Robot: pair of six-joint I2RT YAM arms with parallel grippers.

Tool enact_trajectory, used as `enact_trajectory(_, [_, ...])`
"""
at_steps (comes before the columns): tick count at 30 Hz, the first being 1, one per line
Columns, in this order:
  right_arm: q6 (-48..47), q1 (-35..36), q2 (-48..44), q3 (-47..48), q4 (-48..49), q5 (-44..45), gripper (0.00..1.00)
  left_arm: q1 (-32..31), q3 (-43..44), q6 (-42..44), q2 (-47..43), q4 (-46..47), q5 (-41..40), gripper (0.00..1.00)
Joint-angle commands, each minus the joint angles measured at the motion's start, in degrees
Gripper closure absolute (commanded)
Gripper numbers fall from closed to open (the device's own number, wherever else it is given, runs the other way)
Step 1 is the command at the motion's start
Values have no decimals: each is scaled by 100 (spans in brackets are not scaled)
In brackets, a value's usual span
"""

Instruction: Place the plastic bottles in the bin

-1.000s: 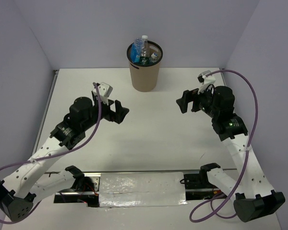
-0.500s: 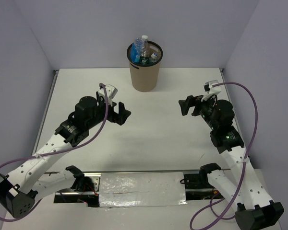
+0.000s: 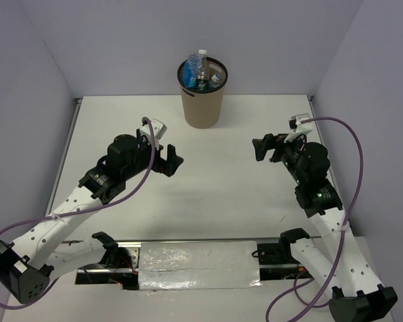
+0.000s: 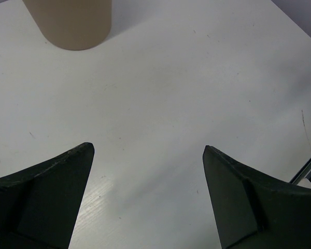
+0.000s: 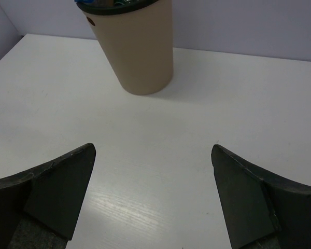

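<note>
L gripper (image 3: pixel 172 159) spread wide, empty | R gripper (image 3: pixel 256 149) spread wide, empty | plastic bottles (image 3: pixel 200 67) upright-ish in bin (image 3: pixel 201 107), necks up, mid far edge of table (image 3: pixel 208 194) | bin ahead, betw both arms, approx equally near | looks done imo

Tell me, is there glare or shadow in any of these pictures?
Top view: sharp; the shiny strip at the near edge glares. Left wrist view: pale sheen on the table. Right wrist view: same sheen; the bin casts a soft shadow rightward.
</note>
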Motion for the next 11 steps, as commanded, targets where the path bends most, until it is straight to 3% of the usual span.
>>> enact_trajectory(1, [92, 45, -142, 5, 328, 152, 0, 23, 132, 87, -99, 176, 89, 0])
enact_trajectory(11, [74, 54, 42, 58, 293, 266, 0, 23, 132, 96, -151, 176, 89, 0])
